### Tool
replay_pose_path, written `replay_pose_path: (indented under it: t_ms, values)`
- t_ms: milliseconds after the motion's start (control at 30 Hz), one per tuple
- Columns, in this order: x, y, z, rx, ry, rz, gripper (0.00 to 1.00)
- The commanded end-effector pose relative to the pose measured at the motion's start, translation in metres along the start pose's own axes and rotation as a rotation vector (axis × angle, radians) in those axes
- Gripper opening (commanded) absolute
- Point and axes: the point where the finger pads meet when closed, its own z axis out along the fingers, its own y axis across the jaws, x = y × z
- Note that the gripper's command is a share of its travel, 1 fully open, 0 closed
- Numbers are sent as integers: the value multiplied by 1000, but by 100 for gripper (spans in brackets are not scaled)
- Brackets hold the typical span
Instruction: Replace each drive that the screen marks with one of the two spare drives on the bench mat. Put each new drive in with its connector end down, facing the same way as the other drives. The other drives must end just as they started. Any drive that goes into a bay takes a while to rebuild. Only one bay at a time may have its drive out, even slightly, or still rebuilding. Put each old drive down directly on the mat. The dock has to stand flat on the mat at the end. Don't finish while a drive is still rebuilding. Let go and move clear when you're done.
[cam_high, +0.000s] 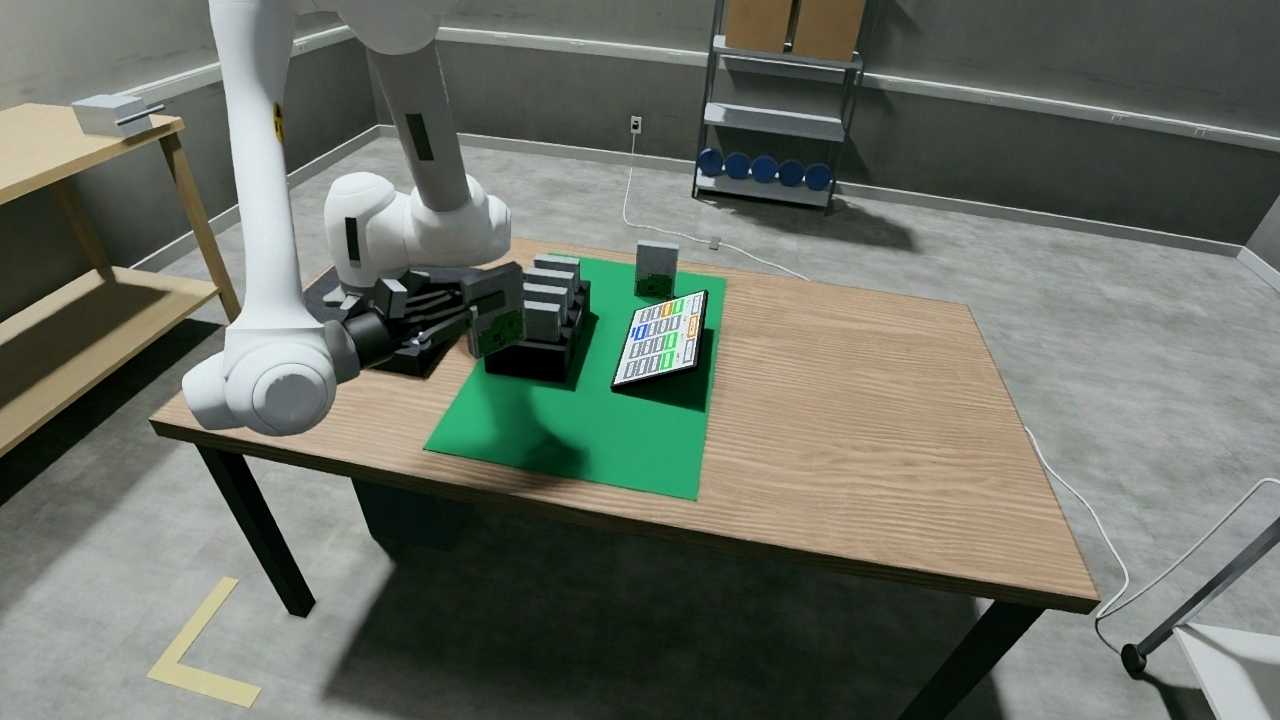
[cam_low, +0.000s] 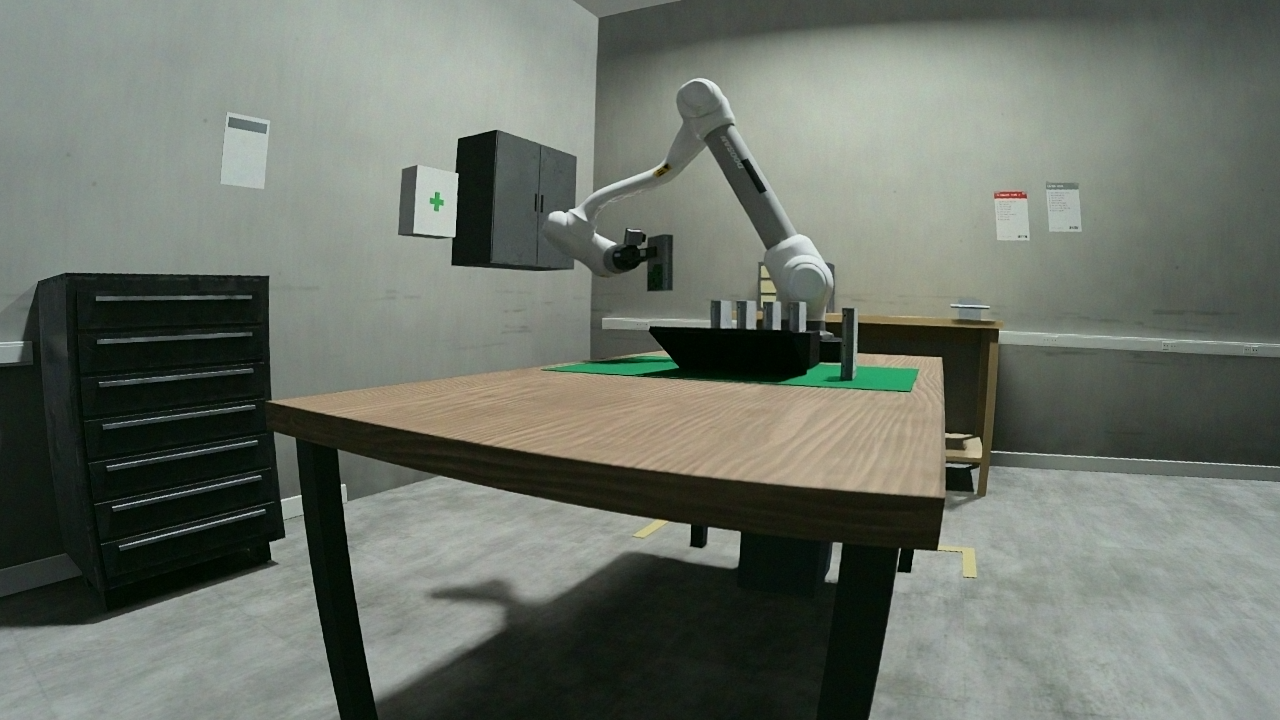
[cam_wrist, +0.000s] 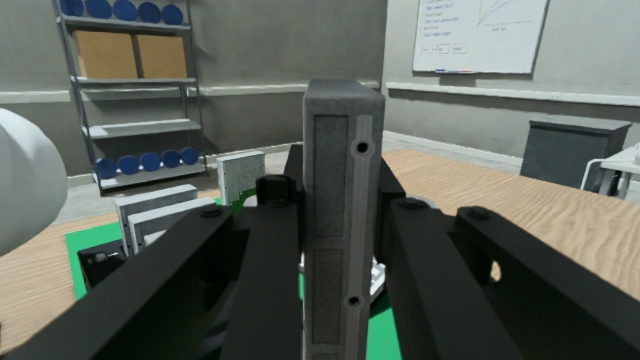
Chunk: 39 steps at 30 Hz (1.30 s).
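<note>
While the pincer (cam_high: 469, 313) (cam_low: 651, 255) (cam_wrist: 332, 170) grips one drive (cam_high: 494, 308) (cam_low: 660, 262) (cam_wrist: 342, 220) | dock (cam_high: 528, 360) (cam_low: 738, 351) (cam_wrist: 100, 262): four drives

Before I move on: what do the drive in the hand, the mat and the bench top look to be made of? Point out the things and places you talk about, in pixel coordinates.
Drive (cam_low: 660, 262) (cam_wrist: 327, 200): probably matte grey metal, judging by its dull casing and screw holes; green circuit board below.
Mat (cam_high: 572, 429) (cam_low: 881, 378): flat, even green, maybe rubber or fabric.
Bench top (cam_high: 850, 402) (cam_low: 626, 429): wood or wood-look laminate, from its streaky brown grain.

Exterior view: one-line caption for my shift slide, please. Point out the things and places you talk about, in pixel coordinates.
Robot hand (cam_low: 657, 254) grips a drive (cam_low: 660, 274) upright, high above the green mat (cam_low: 881, 379).
</note>
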Motion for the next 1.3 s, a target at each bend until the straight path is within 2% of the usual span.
replay_pose_path:
  t_ms: [0,1267]
  values:
    - [1,1,0,0,0,-1,10]
    - [1,3,2,0,0,-1,10]
